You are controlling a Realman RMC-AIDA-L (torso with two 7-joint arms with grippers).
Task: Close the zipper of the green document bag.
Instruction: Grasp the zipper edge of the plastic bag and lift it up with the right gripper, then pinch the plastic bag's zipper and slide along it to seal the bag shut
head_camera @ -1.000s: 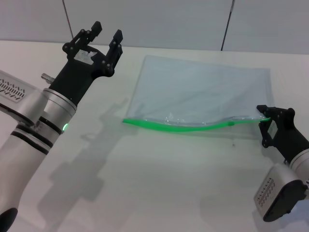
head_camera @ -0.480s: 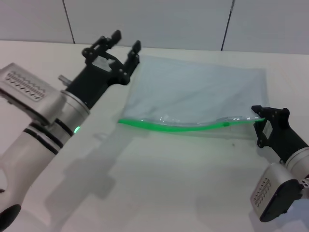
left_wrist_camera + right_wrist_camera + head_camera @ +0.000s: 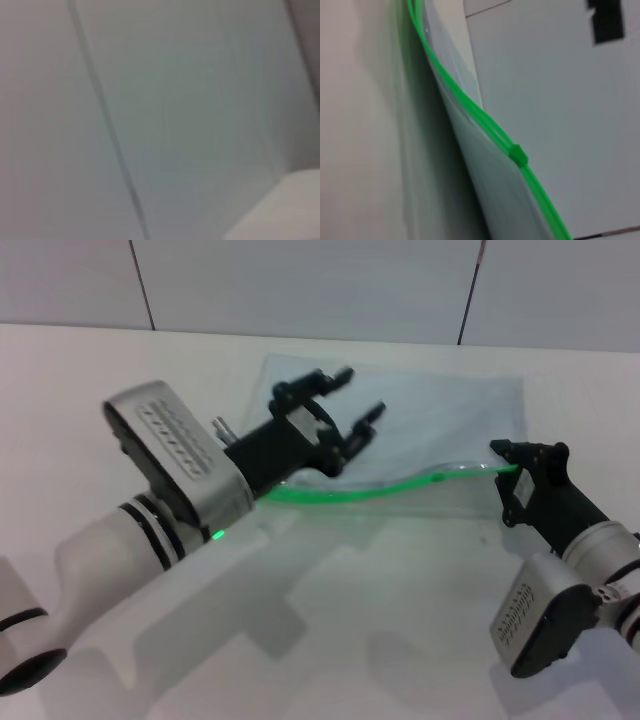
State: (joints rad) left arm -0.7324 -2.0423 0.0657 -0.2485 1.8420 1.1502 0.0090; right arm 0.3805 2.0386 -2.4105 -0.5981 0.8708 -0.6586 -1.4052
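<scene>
Lying flat on the white table (image 3: 330, 640), the green document bag (image 3: 430, 420) has its zipper (image 3: 400, 485) along the near edge. From the head view, the left gripper (image 3: 352, 410) hovers over the bag's left part, fingers spread, holding nothing. The right gripper (image 3: 515, 465) pinches the zipper's right end, lifting it slightly. The left wrist view shows only blur. The right wrist view shows the zipper's slider (image 3: 518, 155) partway along the strip.

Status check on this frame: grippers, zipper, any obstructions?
Left gripper open above the bag. Right gripper pinching the zipper end; slider near that end. Nothing in the way.
</scene>
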